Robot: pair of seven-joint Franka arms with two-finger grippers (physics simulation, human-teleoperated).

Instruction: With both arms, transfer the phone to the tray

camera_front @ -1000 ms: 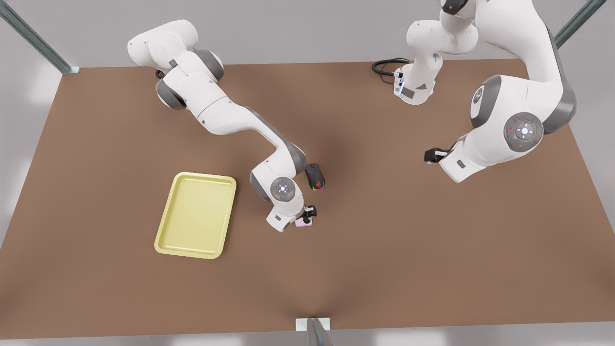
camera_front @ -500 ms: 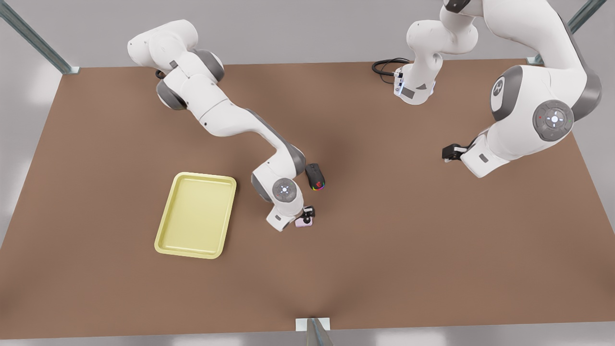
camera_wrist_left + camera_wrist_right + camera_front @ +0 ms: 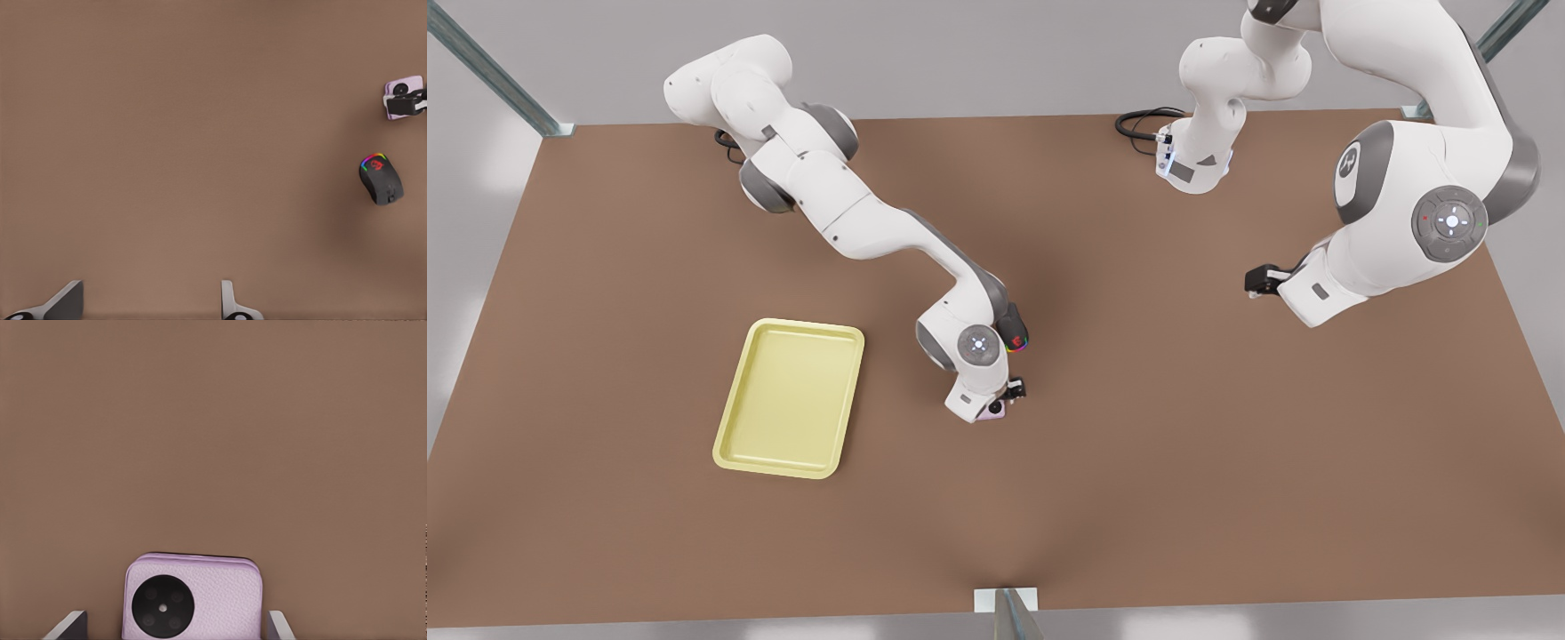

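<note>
Right gripper (image 3: 1009, 397) stood over the phone (image 3: 994, 410) near the table's (image 3: 1138, 444) middle, just right of the tray (image 3: 789, 396) in the front view. In the right wrist view the phone (image 3: 191, 597) lay between the two fingertips (image 3: 67, 625), which stood apart on either side with a gap to the case; jaws spread, nothing clamped. The phone was still on the table, not lifted. Mouse (image 3: 1016, 335) lay just behind that arm's wrist.

Left gripper (image 3: 1256, 282) waited far off at the front view's right, above bare table. Its fingertips (image 3: 230, 303) were wide apart, holding nothing. From there the phone (image 3: 402, 97) and mouse (image 3: 381, 179) were seen at a distance.

Progress, as judged: early. Reach done; grasp, carry and placing in the tray all left. Tray held nothing.
</note>
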